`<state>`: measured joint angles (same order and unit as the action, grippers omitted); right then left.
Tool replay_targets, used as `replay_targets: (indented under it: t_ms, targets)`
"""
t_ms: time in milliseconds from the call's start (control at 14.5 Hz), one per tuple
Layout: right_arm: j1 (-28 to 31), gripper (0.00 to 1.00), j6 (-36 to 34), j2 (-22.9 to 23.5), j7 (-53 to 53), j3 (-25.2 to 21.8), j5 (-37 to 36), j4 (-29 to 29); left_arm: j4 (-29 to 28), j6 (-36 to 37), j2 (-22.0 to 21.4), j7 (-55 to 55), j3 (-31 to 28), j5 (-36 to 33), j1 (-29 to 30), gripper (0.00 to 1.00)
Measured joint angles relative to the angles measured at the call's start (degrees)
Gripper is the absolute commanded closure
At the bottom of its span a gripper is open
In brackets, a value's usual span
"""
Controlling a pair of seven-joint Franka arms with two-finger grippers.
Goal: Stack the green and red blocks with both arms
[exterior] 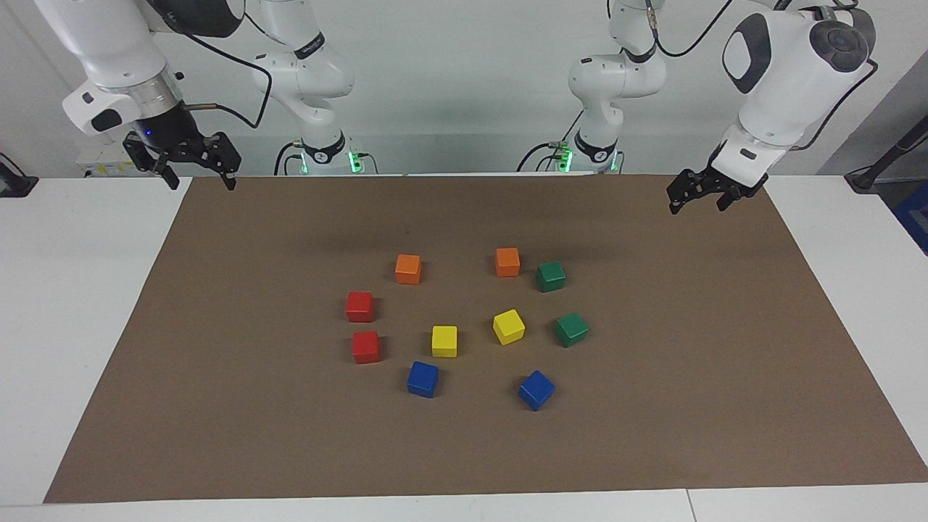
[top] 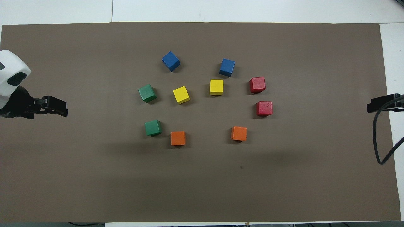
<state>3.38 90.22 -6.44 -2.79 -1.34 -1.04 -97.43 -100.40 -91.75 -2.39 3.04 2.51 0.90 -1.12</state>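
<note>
Two green blocks (exterior: pixel 551 276) (exterior: pixel 571 329) lie on the brown mat toward the left arm's end; they also show in the overhead view (top: pixel 153 127) (top: pixel 147 93). Two red blocks (exterior: pixel 359 306) (exterior: pixel 366 346) lie toward the right arm's end, also in the overhead view (top: pixel 264 108) (top: pixel 257 84). All four lie apart, none stacked. My left gripper (exterior: pixel 697 206) (top: pixel 61 108) hangs open and empty above the mat's edge at its own end. My right gripper (exterior: pixel 203 181) (top: pixel 372 106) hangs open and empty above the mat's edge at its end.
Two orange cubes (exterior: pixel 408 269) (exterior: pixel 507 262) lie nearest the robots. Two yellow cubes (exterior: pixel 444 341) (exterior: pixel 508 326) sit in the middle of the group. Two blue cubes (exterior: pixel 423 378) (exterior: pixel 536 389) lie farthest. The brown mat (exterior: pixel 217 406) covers the white table.
</note>
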Motion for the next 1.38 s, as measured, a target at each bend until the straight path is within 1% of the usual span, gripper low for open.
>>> replay_targets:
  t_ms: [276,483,621,897,1034,1241,1379]
  targets:
    - [0.0,0.00,0.0,0.0,0.0,0.0,0.0,0.0,0.0,0.0,0.0,0.0,0.0,0.0,0.0,0.00]
    - [-0.4,0.00,0.0,0.0,-3.6,0.1,0.2,-0.4,0.0,0.0,0.0,0.0,0.0,0.0,0.0,0.00]
    - [-2.2,0.00,1.1,-0.1,-2.6,0.2,0.6,-2.7,0.0,0.0,0.0,0.0,0.0,0.0,0.0,0.00]
    - [-9.1,0.00,11.7,0.1,6.5,0.5,0.7,-10.9,0.0,0.0,0.0,0.0,0.0,0.0,0.0,0.00]
    - [-11.1,0.00,16.9,0.5,10.6,0.6,0.7,-15.2,0.0,0.0,0.0,0.0,0.0,0.0,0.0,0.00]
    - [-13.8,0.00,21.7,2.6,16.4,0.6,0.7,-17.2,0.0,0.0,0.0,0.1,0.3,0.0,-0.2,0.00]
    - [-14.8,0.00,24.5,5.2,18.3,0.7,0.7,-17.6,-0.2,-1.1,0.0,1.8,0.4,0.0,-1.0,0.00]
